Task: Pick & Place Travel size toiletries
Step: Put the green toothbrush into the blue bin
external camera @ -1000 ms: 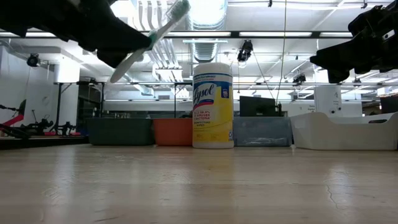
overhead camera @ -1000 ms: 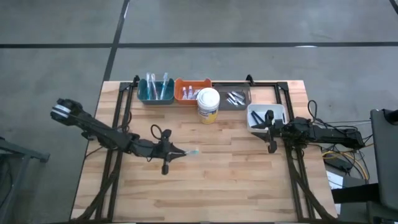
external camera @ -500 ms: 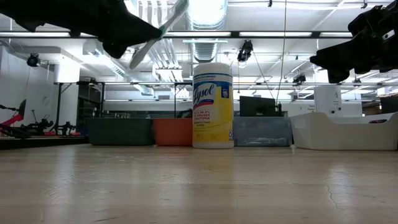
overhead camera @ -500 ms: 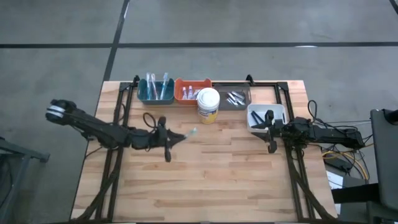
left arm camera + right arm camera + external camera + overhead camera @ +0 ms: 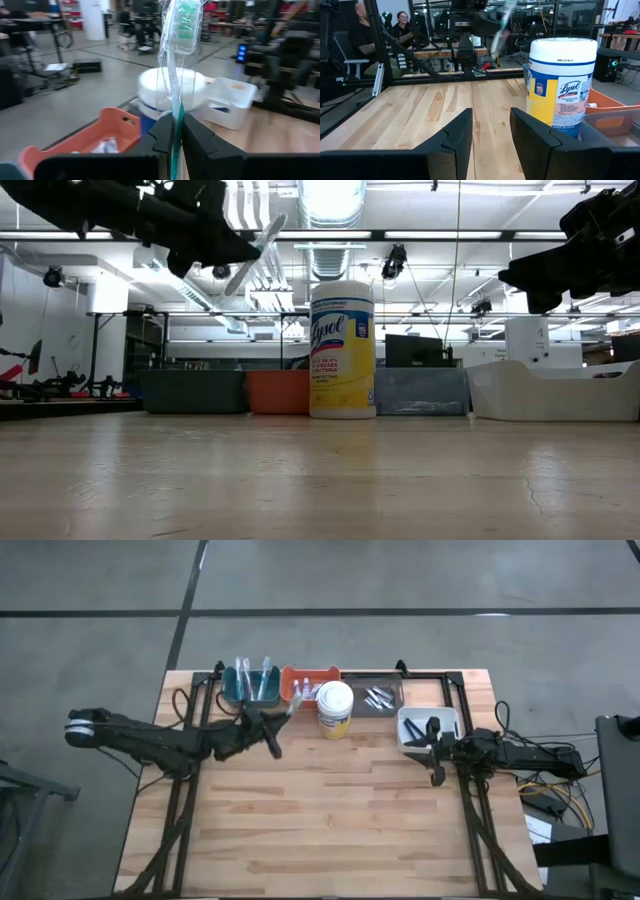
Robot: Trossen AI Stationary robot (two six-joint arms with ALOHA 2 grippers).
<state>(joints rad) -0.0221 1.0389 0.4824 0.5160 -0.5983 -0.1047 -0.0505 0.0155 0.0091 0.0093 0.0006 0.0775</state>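
The bench (image 5: pixel 330 810) is evenly and brightly lit from above, with only soft, faint shadows cast on the wood. In the low view, strong glare is thrown by the ceiling light strips (image 5: pixel 320 195), and the arms are reduced to dark silhouettes. In the left wrist view, the wrapped toothbrush (image 5: pixel 177 55) is fairly sharp at close range, and the background is softened.

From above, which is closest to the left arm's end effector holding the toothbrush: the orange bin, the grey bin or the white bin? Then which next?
From the left end effector with its toothbrush:
1. Orange bin, back row, nearest.
2. Grey bin, back row, further right.
3. White bin, right side, farthest.
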